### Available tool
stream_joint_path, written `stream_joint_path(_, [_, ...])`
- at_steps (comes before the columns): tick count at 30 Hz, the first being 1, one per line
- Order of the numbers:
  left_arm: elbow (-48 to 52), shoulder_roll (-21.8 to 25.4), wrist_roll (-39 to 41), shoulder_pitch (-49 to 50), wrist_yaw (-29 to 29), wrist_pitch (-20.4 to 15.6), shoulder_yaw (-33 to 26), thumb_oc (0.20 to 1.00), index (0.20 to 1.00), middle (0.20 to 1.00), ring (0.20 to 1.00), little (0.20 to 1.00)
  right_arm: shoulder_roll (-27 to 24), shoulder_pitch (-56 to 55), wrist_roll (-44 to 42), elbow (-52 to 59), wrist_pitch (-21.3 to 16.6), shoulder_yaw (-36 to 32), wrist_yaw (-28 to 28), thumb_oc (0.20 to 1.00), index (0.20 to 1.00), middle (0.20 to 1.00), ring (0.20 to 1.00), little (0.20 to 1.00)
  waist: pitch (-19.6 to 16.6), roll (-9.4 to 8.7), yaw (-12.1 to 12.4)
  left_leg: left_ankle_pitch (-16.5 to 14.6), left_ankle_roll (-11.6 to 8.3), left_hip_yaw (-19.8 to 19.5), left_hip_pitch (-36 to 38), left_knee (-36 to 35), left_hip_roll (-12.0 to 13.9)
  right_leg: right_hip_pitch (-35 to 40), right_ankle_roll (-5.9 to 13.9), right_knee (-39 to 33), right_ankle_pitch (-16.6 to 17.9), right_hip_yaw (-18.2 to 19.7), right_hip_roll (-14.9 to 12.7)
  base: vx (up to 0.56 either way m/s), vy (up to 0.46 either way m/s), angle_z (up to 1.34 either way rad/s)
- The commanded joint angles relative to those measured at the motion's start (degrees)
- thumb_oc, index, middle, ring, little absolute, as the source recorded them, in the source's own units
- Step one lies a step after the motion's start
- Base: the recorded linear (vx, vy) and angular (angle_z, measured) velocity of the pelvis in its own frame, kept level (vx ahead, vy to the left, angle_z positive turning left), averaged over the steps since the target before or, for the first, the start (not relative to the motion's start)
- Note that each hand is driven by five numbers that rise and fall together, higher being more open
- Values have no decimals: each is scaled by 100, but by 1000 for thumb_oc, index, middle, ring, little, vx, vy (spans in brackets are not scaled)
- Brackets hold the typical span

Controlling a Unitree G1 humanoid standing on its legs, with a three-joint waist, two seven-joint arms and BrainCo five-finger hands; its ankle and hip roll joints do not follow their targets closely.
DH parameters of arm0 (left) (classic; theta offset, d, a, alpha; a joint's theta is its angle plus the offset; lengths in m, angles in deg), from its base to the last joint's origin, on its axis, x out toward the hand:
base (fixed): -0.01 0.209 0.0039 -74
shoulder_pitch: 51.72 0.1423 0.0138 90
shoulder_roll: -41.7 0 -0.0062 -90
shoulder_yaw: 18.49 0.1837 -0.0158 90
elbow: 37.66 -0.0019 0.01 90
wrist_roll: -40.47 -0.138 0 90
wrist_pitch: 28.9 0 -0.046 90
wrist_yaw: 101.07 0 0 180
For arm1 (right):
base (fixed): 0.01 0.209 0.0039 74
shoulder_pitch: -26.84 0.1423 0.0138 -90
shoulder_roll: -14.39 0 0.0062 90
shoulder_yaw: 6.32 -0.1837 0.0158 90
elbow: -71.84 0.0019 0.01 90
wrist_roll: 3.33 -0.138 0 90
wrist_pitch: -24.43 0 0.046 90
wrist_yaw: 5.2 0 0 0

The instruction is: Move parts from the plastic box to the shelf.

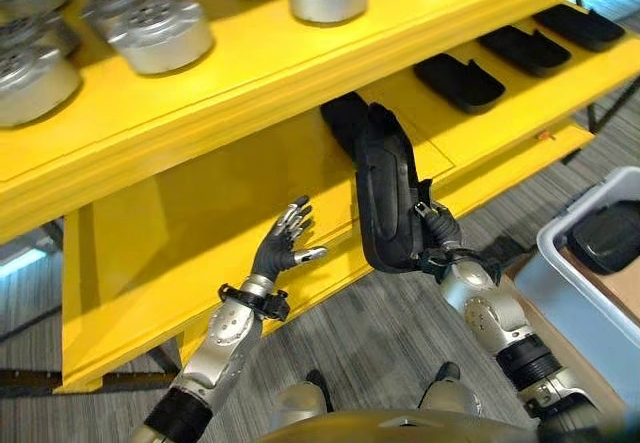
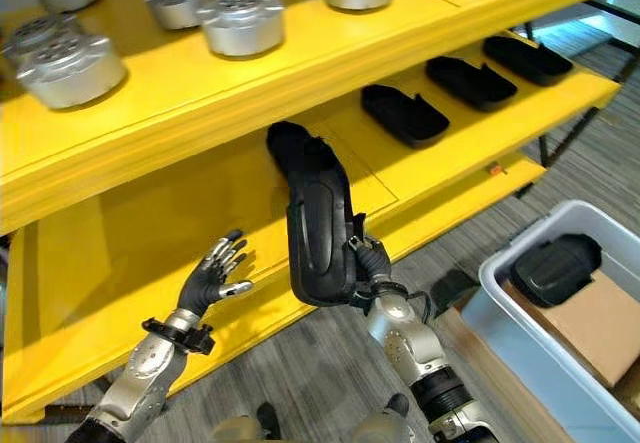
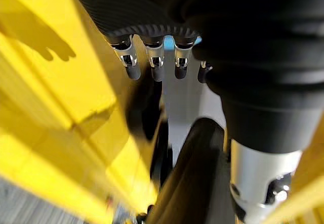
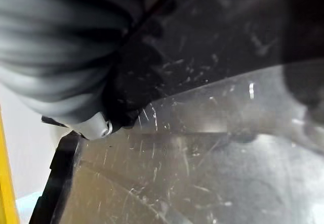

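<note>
meanwhile the right hand (image 2: pixel 368 260) is gripping a long black part (image 2: pixel 318 231), its fingers curling round the part's near end and holding it upright and tilted against the front lip of the yellow shelf (image 2: pixel 440 178); the part's far end is reaching over the middle board, close to another black part (image 2: pixel 290 145) lying just beyond the hand. to that hand's right, three more black parts (image 2: pixel 404 114) are lying in a row on the same board. further right and nearer, the plastic box (image 2: pixel 500 293) is sitting on a brown stand with a black part (image 2: pixel 555 268) inside. the left hand (image 1: pixel 283 248) is hovering off to the other side, fingers straight and spread, holding nothing. silver round parts (image 1: pixel 160 35) are resting on the board above both hands
</note>
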Motion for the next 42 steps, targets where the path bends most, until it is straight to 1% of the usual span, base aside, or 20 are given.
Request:
stream_joint_path(1, [633, 14, -154, -79, -34, -443, -142, 1000, 1000, 1000, 1000, 1000, -79, 374, 223, 701, -269, -55, 338, 200, 200, 200, 200, 200, 204, 35, -16, -120, 201, 116, -66, 170, 192, 289, 158, -28, -237, 140, 240, -113, 236, 19])
stream_joint_path(2, [664, 28, -164, -73, 11, -516, -182, 1000, 1000, 1000, 1000, 1000, -72, 418, 206, 763, -228, -11, 356, 200, 200, 200, 200, 200, 270, 8, 84, -160, 238, 85, -147, 252, 144, 288, 174, -22, -189, 101, 178, -93, 154, 25])
stream_joint_path(5, [742, 44, -190, -90, 41, -568, -201, 1000, 1000, 1000, 1000, 1000, -48, 521, 262, 780, -272, 112, 370, 200, 200, 200, 200, 200, 386, -33, 237, -233, 292, 43, -283, 417, 83, 306, 196, -8, -128, 15, 88, -82, 162, 25])
stream_joint_path(11, [707, -8, -114, -103, 148, -644, -175, 1000, 1000, 1000, 1000, 1000, 3, 664, 445, 803, -185, 391, 417, 200, 200, 200, 200, 200, 474, -103, 450, -351, 417, -37, -420, 564, -70, 364, 258, -72, 125, -95, -78, -50, 177, 10])
stream_joint_path(14, [554, -104, -167, -148, 222, -754, -38, 1000, 1000, 1000, 1000, 1000, 96, 698, 610, 796, -89, 655, 389, 200, 200, 200, 200, 200, 482, -149, 513, -340, 484, -19, -340, 394, -177, 294, 377, 42, 482, -204, -250, -30, 239, 11])
stream_joint_path(15, [481, -130, -276, -217, 195, -735, 69, 1000, 1000, 1000, 1000, 1000, 81, 598, 516, 732, -130, 741, 391, 200, 200, 200, 200, 200, 419, -158, 427, -283, 555, -118, -231, 55, -280, 169, 403, 325, 425, 63, -113, 14, 249, 10])
stream_joint_path(16, [456, -116, -266, -264, 207, -690, 111, 1000, 1000, 1000, 1000, 1000, 37, 545, 494, 722, -223, 763, 362, 200, 200, 200, 200, 200, 389, -163, 334, -251, 574, -223, -202, -76, -316, 129, 352, 321, 226, 305, 169, 42, 163, 19])
stream_joint_path(17, [454, -110, -261, -278, 201, -665, 127, 1000, 1000, 1000, 1000, 1000, 18, 520, 508, 722, -266, 777, 344, 200, 200, 200, 200, 200, 374, -168, 295, -243, 585, -266, -192, -123, -329, 104, 332, 328, 145, 390, 282, 64, 22, 32])
stream_joint_path(18, [432, -112, -259, -296, 197, -620, 151, 1000, 1000, 1000, 1000, 1000, -26, 454, 522, 750, -312, 800, 304, 200, 200, 200, 200, 200, 334, -192, 225, -224, 599, -324, -153, -219, -370, 79, 277, 313, -63, 526, 556, 129, 44, 61])
stream_joint_path(19, [417, -146, -192, -249, 150, -580, 149, 1000, 1000, 1000, 1000, 1000, -149, 371, 517, 820, -215, 783, 391, 200, 200, 200, 200, 200, 228, -231, 147, -167, 561, -388, -12, -435, -479, 60, 169, 159, -373, 553, 1089, 157, 45, 60])
stream_joint_path(20, [416, -180, -193, -237, 122, -555, 156, 1000, 1000, 1000, 1000, 1000, -184, 351, 501, 819, -155, 765, 430, 200, 200, 200, 200, 200, 201, -244, 114, -167, 555, -432, 38, -491, -535, 44, 118, 50, -424, 594, 1271, 140, 33, 50])
stream_joint_path(21, [414, -193, -200, -234, 114, -550, 160, 1000, 1000, 1000, 1000, 1000, -193, 343, 490, 818, -137, 760, 444, 200, 200, 200, 200, 200, 195, -244, 103, -169, 552, -448, 53, -507, -548, 46, 103, 9, -431, 608, 1321, 106, -1, 18])
stream_joint_path(22, [424, -217, -212, -225, 95, -509, 177, 1000, 1000, 1000, 1000, 1000, -218, 321, 486, 771, -119, 743, 504, 200, 200, 200, 200, 200, 167, -253, 56, -178, 555, -516, 94, -543, -601, 21, 45, -87, -458, 702, 1484, 89, -45, 9])
stream_joint_path(23, [402, -281, -228, -240, 111, -433, 229, 1000, 1000, 1000, 1000, 1000, -253, 278, 546, 710, -149, 698, 527, 200, 200, 200, 200, 200, 131, -288, -49, -123, 602, -622, 69, -562, -698, -54, -106, -273, -381, 962, 1717, 148, -81, 10])
stream_joint_path(25, [305, -385, -213, -240, 282, -399, 350, 1000, 1000, 1000, 1000, 1000, -270, 93, 615, 641, -286, 606, 464, 200, 200, 200, 200, 200, 54, -289, -266, -136, 644, -1005, 77, -578, -846, -98, -201, -474, -319, 1677, 1965, 167, -102, 83])
stream_joint_path(27, [258, -418, -201, -218, 426, -394, 379, 1000, 1000, 1000, 1000, 1000, -281, -38, 680, 588, -368, 476, 534, 200, 200, 200, 200, 200, -11, -289, -364, -152, 666, -1186, 49, -580, -936, -53, -225, -730, -220, 2038, 2053, 114, -80, 92])
stream_joint_path(28, [263, -424, -175, -183, 494, -400, 353, 1000, 1000, 1000, 1000, 1000, -291, -86, 723, 587, -375, 424, 573, 200, 200, 200, 200, 200, -30, -284, -374, -159, 664, -1219, 34, -558, -957, -51, -208, -808, -158, 2074, 2042, 68, -80, 55])
stream_joint_path(31, [326, -385, -133, -133, 513, -425, 289, 1000, 1000, 1000, 1000, 1000, -294, -87, 833, 484, -415, 368, 675, 200, 200, 200, 200, 200, -38, -265, -355, -185, 630, -1138, -30, -462, -933, -22, -197, -867, -142, 2013, 1998, 26, -88, 20])
stream_joint_path(35, [422, -354, -66, -149, 453, -348, 284, 1000, 1000, 1000, 1000, 1000, -260, 33, 805, 315, -448, 381, 597, 200, 200, 200, 200, 200, -15, -251, -326, -201, 601, -1079, -92, -362, -904, 68, -238, -901, -214, 1942, 2011, 38, -92, 3])
stream_joint_path(42, [516, -340, 59, -114, 446, -233, 255, 1000, 1000, 1000, 1000, 1000, -248, 222, 812, 158, -237, 301, 520, 200, 200, 200, 200, 200, 14, -210, -283, -214, 572, -1028, -104, -265, -886, 228, -328, -866, -372, 1781, 2049, 36, -42, 0])
